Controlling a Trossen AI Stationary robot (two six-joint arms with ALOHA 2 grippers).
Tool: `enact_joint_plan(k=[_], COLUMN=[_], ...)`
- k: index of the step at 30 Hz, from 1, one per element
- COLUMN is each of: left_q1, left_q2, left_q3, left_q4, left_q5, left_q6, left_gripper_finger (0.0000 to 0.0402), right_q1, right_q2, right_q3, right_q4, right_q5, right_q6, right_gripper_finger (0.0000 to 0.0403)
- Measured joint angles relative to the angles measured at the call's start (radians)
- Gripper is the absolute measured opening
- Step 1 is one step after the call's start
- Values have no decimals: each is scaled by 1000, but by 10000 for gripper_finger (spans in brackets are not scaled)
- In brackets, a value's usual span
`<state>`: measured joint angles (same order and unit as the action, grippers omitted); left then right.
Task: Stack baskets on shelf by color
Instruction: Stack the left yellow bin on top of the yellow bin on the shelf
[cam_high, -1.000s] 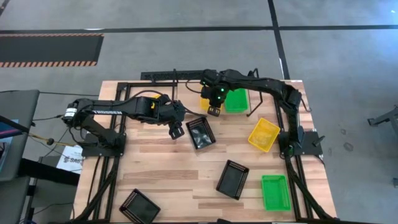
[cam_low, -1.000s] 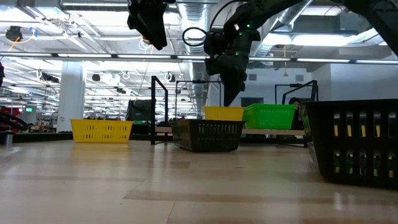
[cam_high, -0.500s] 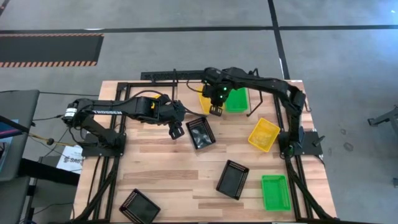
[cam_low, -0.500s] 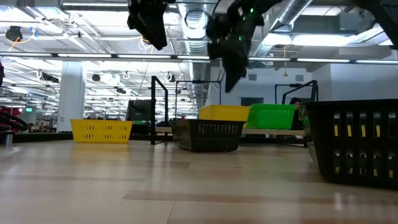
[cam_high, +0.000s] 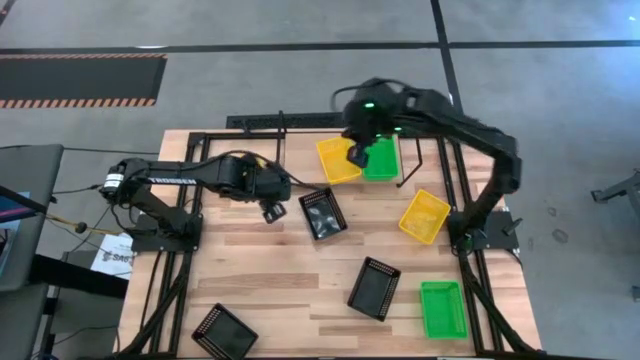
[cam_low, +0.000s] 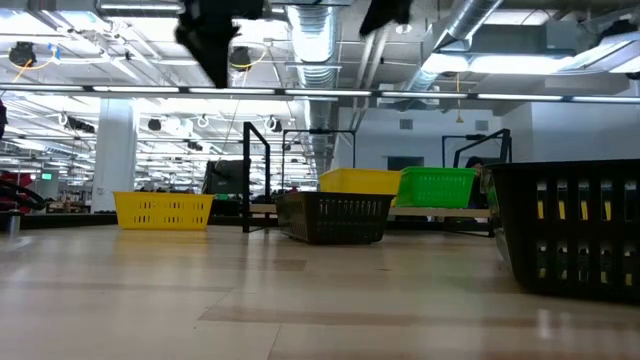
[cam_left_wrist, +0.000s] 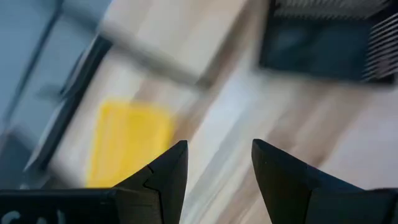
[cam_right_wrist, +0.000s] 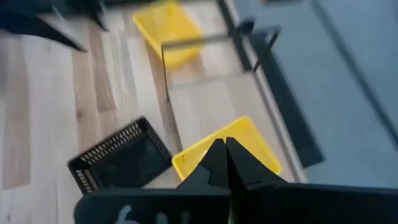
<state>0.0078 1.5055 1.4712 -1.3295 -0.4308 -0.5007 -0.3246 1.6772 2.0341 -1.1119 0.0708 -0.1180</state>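
Your right gripper (cam_high: 358, 156) hangs closed and empty above the yellow perforated plastic basket (cam_high: 338, 160) on the light-wood plank shelf (cam_high: 412, 163); your left gripper (cam_high: 271, 212) (fingers parted) holds nothing.

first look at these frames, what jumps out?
Bright baskets scattered over the wooden table: a yellow basket and a green basket side by side on the shelf at the far edge, another yellow basket tilted near the right arm's base, another green basket at the near right. Both arms hang raised: right gripper shut above the shelf, left gripper open beside a black basket.
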Motion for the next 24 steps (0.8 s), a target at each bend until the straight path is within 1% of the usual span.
enact_joint_plan(k=[2, 4, 5, 8, 11, 13, 15, 20, 24], left_q1=[0, 1, 1, 0, 15, 29, 39, 47, 48], left_q2=[0, -9, -19, -86, -199, -301, -406, -638, -742], left_q3=[0, -1, -2, -32, -108, -190, -280, -524, -690], left_q4=[-124, -223, -246, -207, -139, -91, -4, 273, 466], left_q5=[-36, -39, -40, -47, -38, -37, -19, 113, 184], left_q6=[-71, -127, -138, -116, -118, -153, -184, -176, -97], left_gripper_finger=[167, 167, 167, 167, 167, 167, 167, 167, 167], right_q1=[22, 46, 57, 90, 118, 136, 148, 167, 165], right_q2=[-53, -105, -128, -192, -239, -265, -285, -305, -301], right_q3=[5, 5, 5, 5, 5, 5, 5, 5, 5], right_q4=[0, 0, 0, 0, -5, -5, -4, -2, -2], right_q5=[37, 68, 83, 131, 163, 172, 174, 174, 174], right_q6=[14, 23, 26, 39, 40, 42, 43, 47, 58], right_gripper_finger=[0, 0, 0, 0, 0, 0, 1, 1, 2])
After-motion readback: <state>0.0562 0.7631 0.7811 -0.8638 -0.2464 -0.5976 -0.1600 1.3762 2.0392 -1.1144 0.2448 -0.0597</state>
